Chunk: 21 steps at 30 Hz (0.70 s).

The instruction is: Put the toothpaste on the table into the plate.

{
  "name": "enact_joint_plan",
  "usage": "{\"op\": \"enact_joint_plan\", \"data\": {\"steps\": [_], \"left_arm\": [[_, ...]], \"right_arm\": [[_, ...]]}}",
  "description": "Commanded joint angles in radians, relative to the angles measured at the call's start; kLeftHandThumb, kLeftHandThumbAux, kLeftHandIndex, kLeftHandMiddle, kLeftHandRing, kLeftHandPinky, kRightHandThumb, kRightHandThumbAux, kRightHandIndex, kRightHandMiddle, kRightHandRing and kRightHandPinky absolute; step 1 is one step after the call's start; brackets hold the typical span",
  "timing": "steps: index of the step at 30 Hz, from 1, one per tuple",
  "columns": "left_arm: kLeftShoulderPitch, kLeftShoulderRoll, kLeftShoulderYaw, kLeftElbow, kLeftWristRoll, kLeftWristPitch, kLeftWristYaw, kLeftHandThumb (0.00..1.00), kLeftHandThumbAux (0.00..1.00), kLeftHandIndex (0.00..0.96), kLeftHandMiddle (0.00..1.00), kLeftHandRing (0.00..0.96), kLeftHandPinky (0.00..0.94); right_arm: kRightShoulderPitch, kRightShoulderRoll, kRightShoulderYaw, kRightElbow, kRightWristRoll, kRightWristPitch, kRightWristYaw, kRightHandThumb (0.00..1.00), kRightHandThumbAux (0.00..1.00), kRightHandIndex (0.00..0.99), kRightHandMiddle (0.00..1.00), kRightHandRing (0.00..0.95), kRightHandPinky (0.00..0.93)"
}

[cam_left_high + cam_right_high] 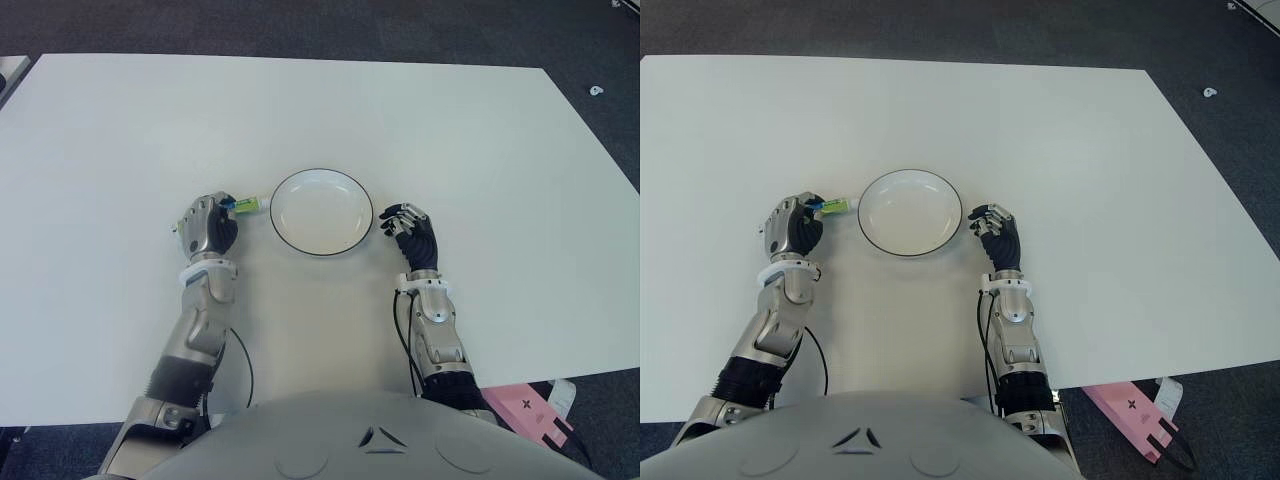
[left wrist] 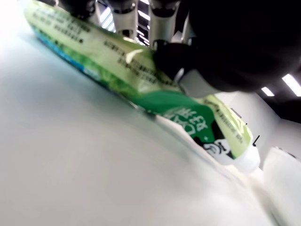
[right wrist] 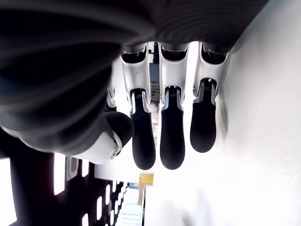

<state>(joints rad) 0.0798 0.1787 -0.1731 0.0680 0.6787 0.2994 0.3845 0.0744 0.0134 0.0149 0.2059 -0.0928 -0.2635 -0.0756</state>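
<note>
A green and white toothpaste tube [image 1: 248, 205] is in my left hand [image 1: 208, 222], just left of the plate. Its white cap end points toward the plate's left rim. In the left wrist view my thumb presses onto the tube [image 2: 178, 108], which lies low over the white table [image 1: 450, 130]. The white plate [image 1: 322, 212] with a dark rim sits at the table's middle and holds nothing. My right hand [image 1: 410, 228] shows just right of the plate, its fingers [image 3: 171, 136] relaxed and holding nothing.
The table's near edge runs close to my torso. A pink object [image 1: 530, 412] lies on the dark floor past the front right corner. Dark carpet surrounds the table on the far and right sides.
</note>
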Motion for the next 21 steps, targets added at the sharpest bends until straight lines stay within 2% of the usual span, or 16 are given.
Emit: {"op": "enact_joint_plan", "data": {"steps": [1,11,21], "left_arm": [[0.072,-0.008,-0.011,0.073,-0.012,0.017,-0.003,0.848,0.666,0.398,0.549,0.801,0.838],[0.017,0.044,0.023,0.111,-0.055,0.001,-0.073,0.851,0.669,0.396,0.544,0.841,0.825],[-0.030,0.101,0.006,0.162,-0.040,-0.001,-0.127,0.853,0.667,0.401,0.529,0.824,0.789]], "right_arm": [[0.039,-0.001,-0.009,0.036,0.010,0.055,0.000,0.707,0.731,0.429,0.502,0.521,0.524],[0.035,-0.003,-0.013,0.041,0.013,0.053,0.001,0.706,0.731,0.430,0.505,0.516,0.516],[0.033,0.002,-0.017,0.042,0.018,0.053,0.001,0.707,0.731,0.429,0.505,0.510,0.507]]}}
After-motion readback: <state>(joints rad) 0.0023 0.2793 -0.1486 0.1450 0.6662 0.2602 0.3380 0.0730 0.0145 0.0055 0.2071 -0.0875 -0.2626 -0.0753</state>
